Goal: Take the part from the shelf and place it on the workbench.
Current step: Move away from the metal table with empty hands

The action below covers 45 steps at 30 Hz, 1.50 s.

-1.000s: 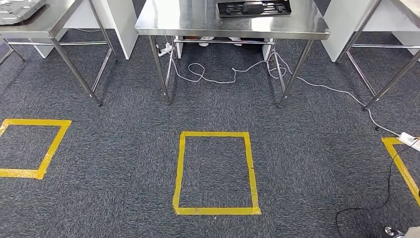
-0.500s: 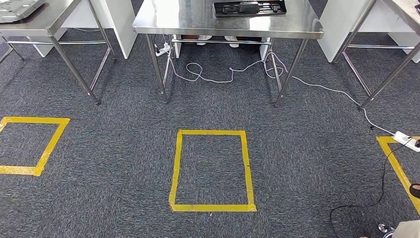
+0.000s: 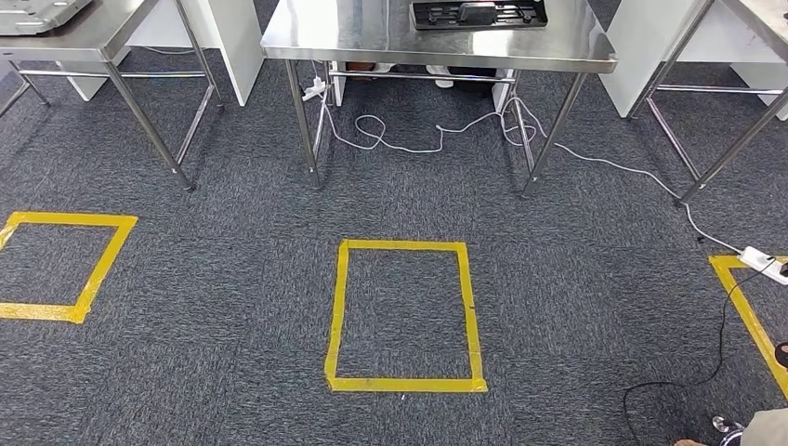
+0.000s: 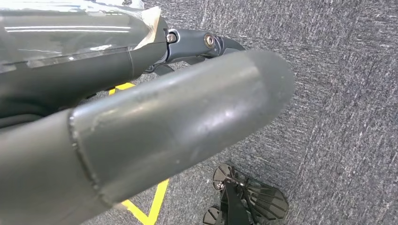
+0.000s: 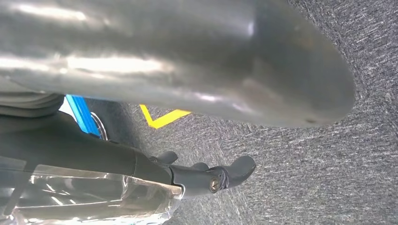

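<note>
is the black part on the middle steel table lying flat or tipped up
Flat. In the head view the black part rests level on the top of the middle steel table; the picture crops its far side.

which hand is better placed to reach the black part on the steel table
Right, marginally: the black part lies right of centre on the steel table. Both left hand and right hand hang over carpet, holding nothing.

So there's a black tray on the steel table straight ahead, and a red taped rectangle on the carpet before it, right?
Nearly. The head view shows the black tray on the steel table, but the taped rectangle on the carpet is yellow, not red.
</note>
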{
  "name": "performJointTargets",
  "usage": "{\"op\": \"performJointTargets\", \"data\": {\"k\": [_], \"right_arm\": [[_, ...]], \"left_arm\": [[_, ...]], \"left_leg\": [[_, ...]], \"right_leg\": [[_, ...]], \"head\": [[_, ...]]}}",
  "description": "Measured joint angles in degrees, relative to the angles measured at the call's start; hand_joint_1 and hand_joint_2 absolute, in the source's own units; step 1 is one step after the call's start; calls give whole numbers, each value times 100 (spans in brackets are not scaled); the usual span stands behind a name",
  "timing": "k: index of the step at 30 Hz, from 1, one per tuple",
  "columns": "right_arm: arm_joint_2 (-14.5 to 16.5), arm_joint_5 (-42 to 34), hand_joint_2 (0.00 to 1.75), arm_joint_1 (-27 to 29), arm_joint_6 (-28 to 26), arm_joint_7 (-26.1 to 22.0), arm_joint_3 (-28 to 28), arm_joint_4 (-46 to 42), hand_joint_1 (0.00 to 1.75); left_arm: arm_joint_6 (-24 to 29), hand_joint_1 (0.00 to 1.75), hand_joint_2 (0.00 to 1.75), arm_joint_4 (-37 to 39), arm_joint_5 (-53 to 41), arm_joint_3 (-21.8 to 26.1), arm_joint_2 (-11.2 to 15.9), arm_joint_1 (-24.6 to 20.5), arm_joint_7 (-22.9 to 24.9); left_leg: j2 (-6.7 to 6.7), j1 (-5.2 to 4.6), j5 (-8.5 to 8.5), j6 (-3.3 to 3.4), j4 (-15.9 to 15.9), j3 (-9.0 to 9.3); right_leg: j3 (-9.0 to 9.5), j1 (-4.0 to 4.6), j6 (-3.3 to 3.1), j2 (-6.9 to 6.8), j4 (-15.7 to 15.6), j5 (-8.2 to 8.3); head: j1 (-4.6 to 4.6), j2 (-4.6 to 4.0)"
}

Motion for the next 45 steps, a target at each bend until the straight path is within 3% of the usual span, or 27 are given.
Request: {"op": "performJointTargets", "data": {"k": [24,30,32,34,37,38,39,40,42,43,45], "right_arm": [[-16,4,0,-1,86,-4,-1,0,0],[-13,-145,0,-2,138,-39,-98,1,0],[-11,-167,0,0,151,-48,-132,2,0],[-12,-184,0,1,156,-67,-161,2,0],[-9,-198,0,12,157,-93,-205,6,0],[-11,-199,0,20,157,-97,-221,8,0],[-15,-201,0,32,157,-98,-233,10,0],[-20,-203,0,43,157,-99,-242,10,0],[-23,-208,0,45,158,-102,-247,11,0],[-18,-210,0,34,162,-104,-248,11,0],[-9,-213,0,15,170,-111,-249,11,0]], "left_arm": [[4,0,0,23,7,0,0,0,9],[18,0,0,25,7,0,0,0,25],[18,0,0,25,7,0,-3,-1,25],[17,0,0,26,7,0,-7,-1,25],[14,0,0,28,7,0,-9,-1,25],[10,0,0,29,7,0,-10,1,25],[7,0,0,31,7,0,-11,2,25],[3,0,0,33,7,0,-13,3,25],[-5,0,0,36,7,0,-16,3,26],[-9,0,0,37,7,0,-16,3,26],[-15,0,0,38,7,0,-14,0,26]], "left_leg": [[0,20,6,-2,3,-10],[-4,9,3,11,44,-43],[16,32,34,44,16,-35],[65,80,85,95,-29,-36],[158,109,127,124,-43,-100],[194,114,136,116,-41,-123],[231,124,144,101,-37,-140],[273,142,149,81,-29,-151],[362,178,137,7,15,-167],[409,184,116,-48,47,-170],[486,173,83,-149,90,-158]], "right_leg": [[-23,-11,4,0,9,4],[-24,-72,38,-1,3,26],[-40,-72,59,4,22,22],[-169,-72,68,11,263,-140],[-663,-120,57,15,1330,-673],[-785,-147,81,14,1635,-785],[-806,-174,128,12,1749,-811],[-699,-205,196,2,1609,-744],[-226,-267,344,-147,798,-485],[-24,-266,375,-232,419,-376],[128,-243,306,-309,91,-299]], "head": [[-1,0],[-2,0],[-3,0],[7,0],[40,0],[39,0],[40,0],[40,0],[46,0],[52,0],[39,0]]}}
